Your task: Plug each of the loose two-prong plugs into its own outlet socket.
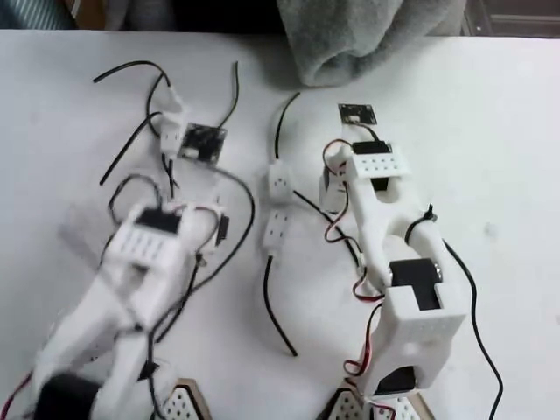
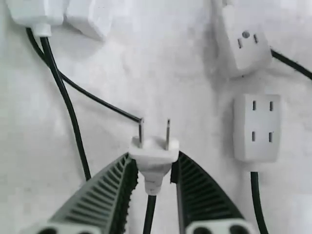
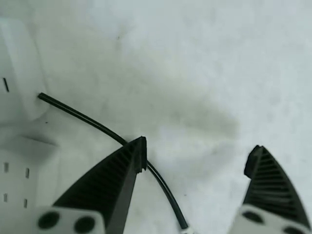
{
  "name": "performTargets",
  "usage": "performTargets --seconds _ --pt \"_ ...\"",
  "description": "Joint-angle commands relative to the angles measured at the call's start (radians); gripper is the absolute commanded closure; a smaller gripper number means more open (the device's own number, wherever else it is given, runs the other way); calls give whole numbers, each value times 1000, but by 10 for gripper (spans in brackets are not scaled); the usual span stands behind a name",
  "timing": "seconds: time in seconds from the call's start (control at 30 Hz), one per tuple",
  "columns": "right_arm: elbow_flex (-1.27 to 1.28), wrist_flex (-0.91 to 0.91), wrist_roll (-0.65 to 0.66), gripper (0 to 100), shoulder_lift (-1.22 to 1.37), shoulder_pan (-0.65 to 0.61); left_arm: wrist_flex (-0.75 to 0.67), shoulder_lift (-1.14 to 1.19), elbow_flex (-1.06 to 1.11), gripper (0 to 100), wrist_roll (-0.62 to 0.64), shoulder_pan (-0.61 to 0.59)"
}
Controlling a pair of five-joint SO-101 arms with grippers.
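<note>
My left gripper (image 2: 153,162) is shut on a white two-prong plug (image 2: 154,152), whose prongs point away from the wrist above the table. Ahead and to one side lie two white outlet sockets, one (image 2: 257,127) with two pairs of slots and one (image 2: 246,43) turned at an angle. In the high view these sockets (image 1: 280,180) (image 1: 277,226) lie end to end at the table's middle, between the arms. My right gripper (image 3: 197,156) stands open just above the table, with a black cable (image 3: 105,130) running under its jaws; it sits right of the sockets (image 1: 332,188).
More white plug bodies (image 1: 171,131) with black cables lie at the back left. A small camera board (image 1: 357,113) sits on the right arm. A grey cloth (image 1: 350,35) lies at the far edge. Loose cables cross the middle.
</note>
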Motion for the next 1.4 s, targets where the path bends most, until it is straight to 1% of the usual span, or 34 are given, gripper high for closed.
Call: performTargets --seconds 0.0,0.17,0.4,0.5,0.53,0.73,0.8,0.9,1.03,1.1,1.23,1.37 --pt "-3 -12 0 676 -39 10 -160 -231 150 978 -12 12" --pt "-3 -8 0 676 -48 8 -371 -444 341 978 -14 16" --pt "-3 -12 2 676 -45 7 -764 -731 643 978 -14 16" --pt "-6 -13 2 676 -42 8 -865 -854 749 978 -14 18" --pt "-6 -13 2 676 -45 5 -858 -883 750 978 -14 18" --pt "-20 -21 2 676 -51 2 -680 -1061 749 976 -15 16" --pt "-48 -21 0 676 -51 2 -678 -1107 749 976 -8 28" --pt "-101 8 -8 676 -94 2 -706 -1159 749 976 -8 91" --pt "-189 81 -3 676 -229 2 -698 -1185 749 976 -14 222" --pt "-233 113 0 676 -314 -7 -687 -1185 749 976 -14 260" --pt "-293 166 0 676 -487 -53 -643 -1188 749 976 -14 266" --pt "-296 203 0 676 -656 -159 -640 -1188 749 976 -14 266"
